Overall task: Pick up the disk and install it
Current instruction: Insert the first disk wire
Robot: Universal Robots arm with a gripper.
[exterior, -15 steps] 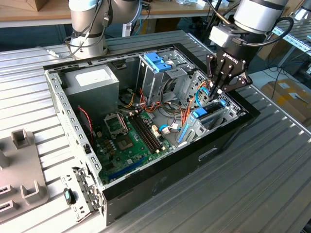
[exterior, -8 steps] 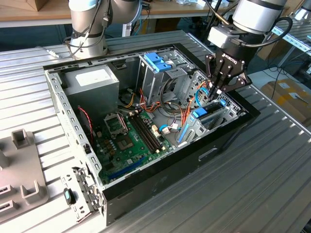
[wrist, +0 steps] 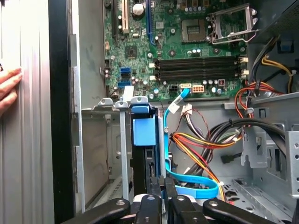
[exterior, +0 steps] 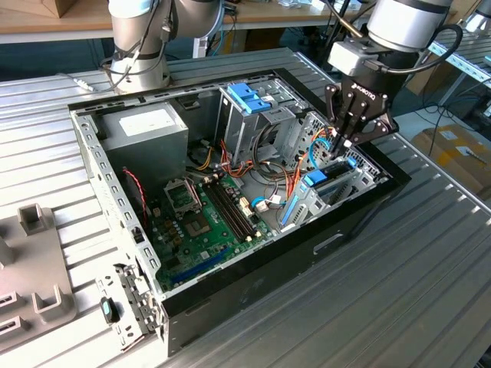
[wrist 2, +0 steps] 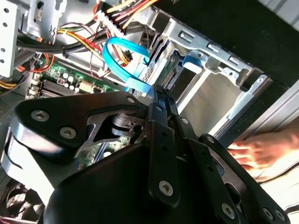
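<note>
Exterior view: motherboard (exterior: 201, 218) sits mid-case. Toward its two o'clock, the disk (exterior: 316, 179) stands on edge, seated in its bay. The gripper (exterior: 336, 149) hangs just above, at the disk's one o'clock, fingers pressed together with nothing visibly held. Risk: an off-centre push could jam the rail or snag the blue cable (wrist: 198, 189).

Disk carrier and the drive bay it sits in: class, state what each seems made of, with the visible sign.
Disk carrier: probably plastic, matte light blue, evenly coloured with rounded moulded edges.
Drive bay: apparently sheet metal, bare dull grey, thin folded walls with punched tabs.
</note>
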